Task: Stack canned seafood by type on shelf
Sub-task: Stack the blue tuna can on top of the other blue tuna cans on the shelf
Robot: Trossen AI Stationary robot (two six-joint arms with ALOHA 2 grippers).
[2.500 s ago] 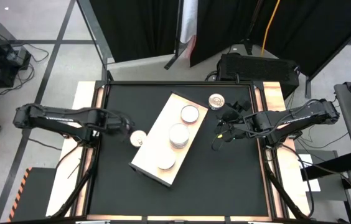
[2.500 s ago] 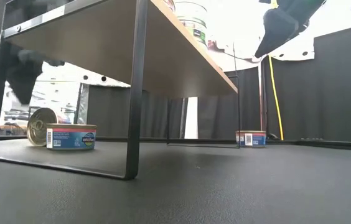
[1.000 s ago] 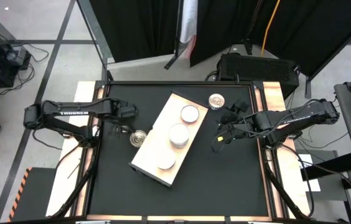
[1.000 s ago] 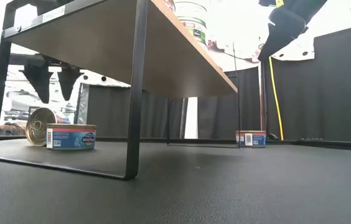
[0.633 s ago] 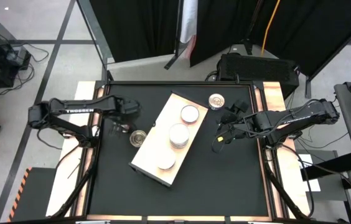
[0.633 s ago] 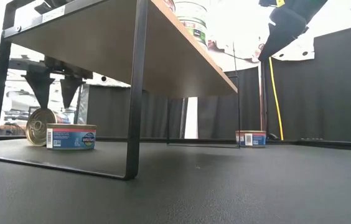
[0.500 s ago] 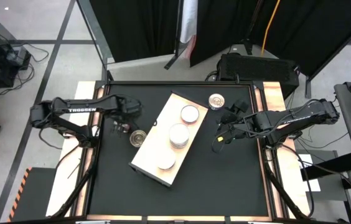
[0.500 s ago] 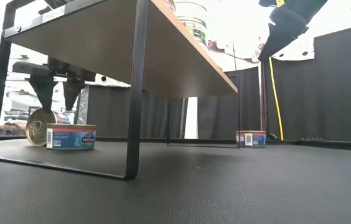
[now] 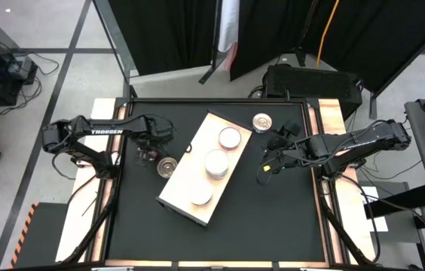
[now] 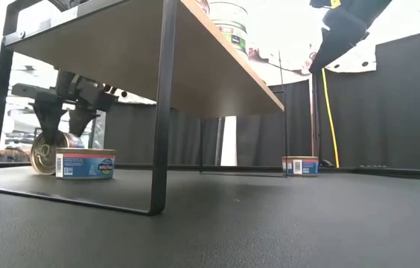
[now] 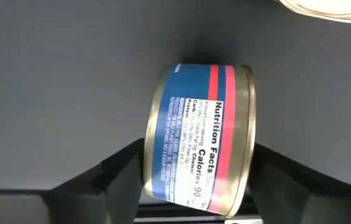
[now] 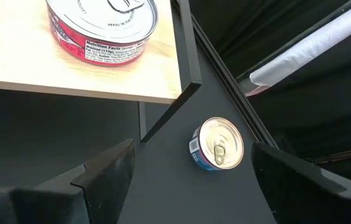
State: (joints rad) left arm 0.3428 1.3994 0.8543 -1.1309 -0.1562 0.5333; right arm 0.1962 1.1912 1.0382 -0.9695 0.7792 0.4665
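Note:
A tin (image 11: 197, 140) with a blue and red label stands on its edge on the black table, left of the shelf (image 9: 186, 184). My left gripper (image 9: 146, 156) points down over it, one finger beside each flat face, open. A flat tin (image 9: 169, 166) lies next to it by the shelf's edge; in the low view it is the blue-labelled tin (image 10: 85, 164) in front of the upright tin (image 10: 46, 152). On the shelf are a pink-topped tin (image 9: 230, 138), a stack (image 9: 216, 162) and one more tin (image 9: 201, 197). My right gripper (image 9: 271, 154) hangs open right of the shelf. My left gripper has its two fingers (image 11: 119, 177) on either side of the upright tin, at its two flat faces, coming from above. Whether they touch the tin I cannot tell. The tin stands with its rim on the table.
Another tin (image 9: 262, 122) lies flat on the table near the shelf's far end, below my right gripper's view (image 12: 218, 144). The shelf stands on thin black legs (image 10: 161, 112). Bare black table lies toward the near edge.
My left gripper has moved toward the table's far edge and gone down over the upright tin, so its fingers now stand beside the tin's top. The tins have kept their places.

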